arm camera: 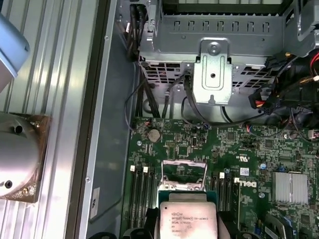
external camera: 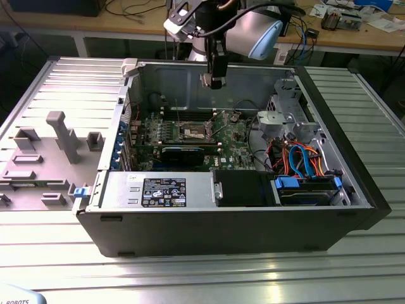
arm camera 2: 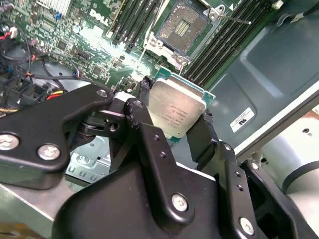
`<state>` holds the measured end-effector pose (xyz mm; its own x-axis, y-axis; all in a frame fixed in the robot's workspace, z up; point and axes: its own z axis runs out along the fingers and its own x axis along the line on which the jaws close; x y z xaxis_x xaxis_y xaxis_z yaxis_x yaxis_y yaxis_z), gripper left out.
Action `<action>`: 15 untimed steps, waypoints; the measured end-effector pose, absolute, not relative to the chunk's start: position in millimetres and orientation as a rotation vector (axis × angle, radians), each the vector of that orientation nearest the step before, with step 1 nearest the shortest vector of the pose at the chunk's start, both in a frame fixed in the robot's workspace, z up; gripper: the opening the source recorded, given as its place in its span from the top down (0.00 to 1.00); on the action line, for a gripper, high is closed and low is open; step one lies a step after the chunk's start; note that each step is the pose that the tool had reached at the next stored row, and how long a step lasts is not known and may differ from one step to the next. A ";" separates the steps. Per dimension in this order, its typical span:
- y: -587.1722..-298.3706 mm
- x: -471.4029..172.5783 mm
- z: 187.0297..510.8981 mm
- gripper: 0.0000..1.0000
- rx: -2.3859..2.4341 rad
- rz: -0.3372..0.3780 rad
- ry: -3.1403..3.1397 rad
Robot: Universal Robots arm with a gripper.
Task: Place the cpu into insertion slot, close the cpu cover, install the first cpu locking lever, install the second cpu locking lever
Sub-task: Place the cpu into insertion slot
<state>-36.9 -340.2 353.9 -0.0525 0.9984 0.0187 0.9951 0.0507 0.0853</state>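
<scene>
My gripper [external camera: 215, 80] hangs above the green board inside the open computer case, shut on the cpu [arm camera 2: 174, 112]. The cpu is a flat square chip with a dull silver top, pinched at two opposite edges between black fingers [arm camera 2: 142, 117]. It is also seen in the first wrist view as the cpu [arm camera: 188, 219]. The insertion slot [arm camera 2: 185, 27] lies below, apart from the chip, with its dark centre uncovered. On the board in the exterior view the insertion slot [external camera: 195, 132] sits below the gripper. A shiny frame, apparently the cpu cover [arm camera: 183, 173], stands raised beyond the chip. A thin lever rod [arm camera 2: 234, 19] sticks out beside the socket.
Long black memory slots [arm camera 2: 224, 45] flank the socket. A metal drive cage [arm camera: 213, 74] and bundled cables [external camera: 304, 158] fill the case at the exterior view's right. A power supply box [external camera: 158, 190] lies along the near wall. A grey fixture tray [external camera: 50, 152] sits outside the case.
</scene>
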 end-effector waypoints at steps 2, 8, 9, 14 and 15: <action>-340.2 -36.9 353.1 0.46 2.152 0.115 2.222; -340.2 -37.0 351.7 0.46 2.220 0.113 2.151; -340.2 -37.0 351.7 0.46 2.223 0.113 2.149; -340.2 -37.0 351.7 0.46 2.223 0.113 2.148; -340.2 -37.0 351.6 0.46 2.223 0.113 2.148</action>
